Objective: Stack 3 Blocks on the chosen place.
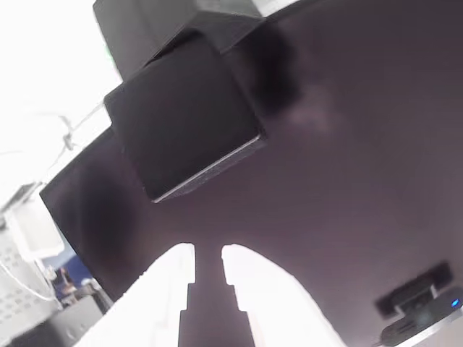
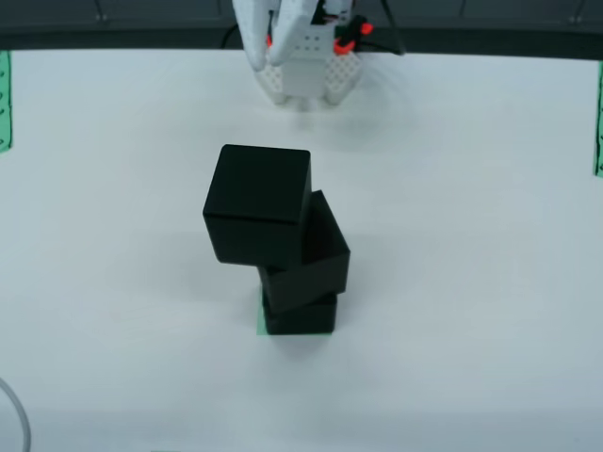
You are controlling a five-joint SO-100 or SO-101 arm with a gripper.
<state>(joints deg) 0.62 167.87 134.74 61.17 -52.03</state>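
White gripper (image 1: 208, 271) fingers nearly together, holding nothing; three black blocks (image 2: 283, 240) stacked crookedly on green patch (image 2: 261, 323), gripper at 12 o'clock of stack

A white worktop (image 2: 122, 282) spreads across the view from above, bordered along its far edge by a dark band (image 2: 490, 40). Green strips with black marks lie at its left edge (image 2: 4, 99) and right edge (image 2: 598, 118). A thin pale cable (image 2: 19, 414) curves in at the bottom left corner. In the view that rides on the tool, a small dark device with a blue light (image 1: 423, 303) sits at the lower right, and blurred clutter (image 1: 43, 289) shows at the lower left.
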